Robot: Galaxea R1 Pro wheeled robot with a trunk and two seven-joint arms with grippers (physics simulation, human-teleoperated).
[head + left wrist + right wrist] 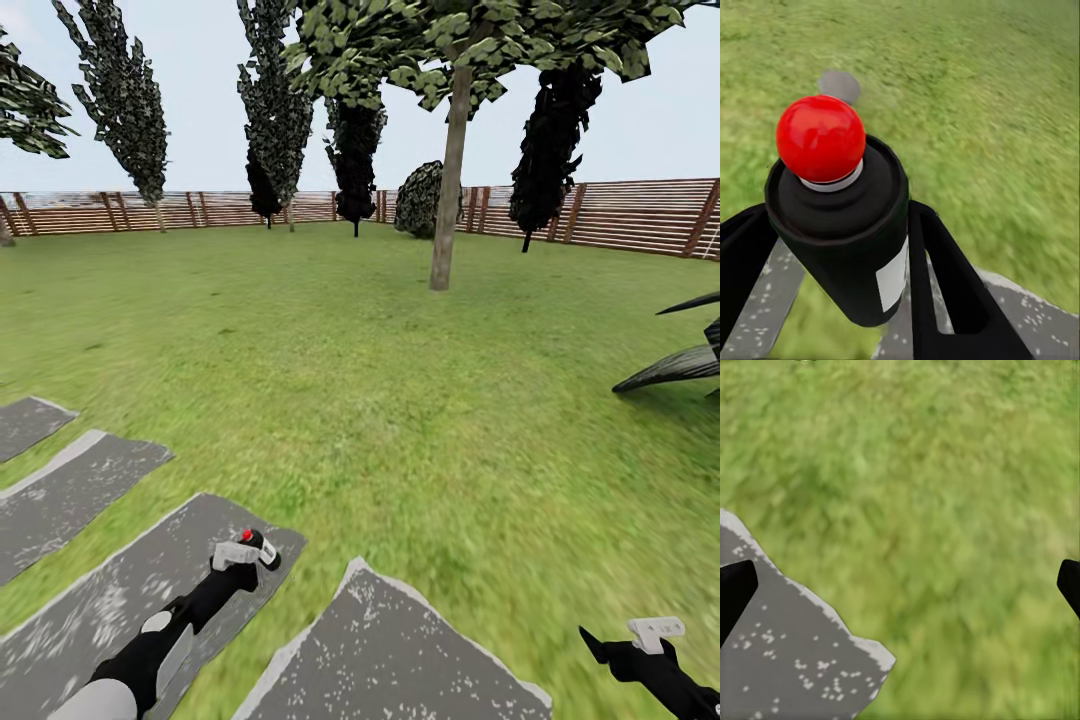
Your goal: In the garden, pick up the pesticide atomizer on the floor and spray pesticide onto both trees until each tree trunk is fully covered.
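The left gripper (pixel 832 247) is clamping the atomizer (pixel 840 225); carrying step, next needing approach to the tree (pixel 450 170).

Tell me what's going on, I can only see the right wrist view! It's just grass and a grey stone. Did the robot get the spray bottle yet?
Observer: Yes. The left gripper is shut on the pesticide atomizer, its red top up.
Operator: Is it near a tree?
Observer: Not near. In the head view one tree trunk stands far ahead across the lawn, a little right of centre, before the wooden fence.
Operator: What's my hand doing?
Observer: The right gripper is open and holds nothing, low at the head view's right.
Operator: Where's the other hand?
Observer: Over a grey paving slab at the lower left.
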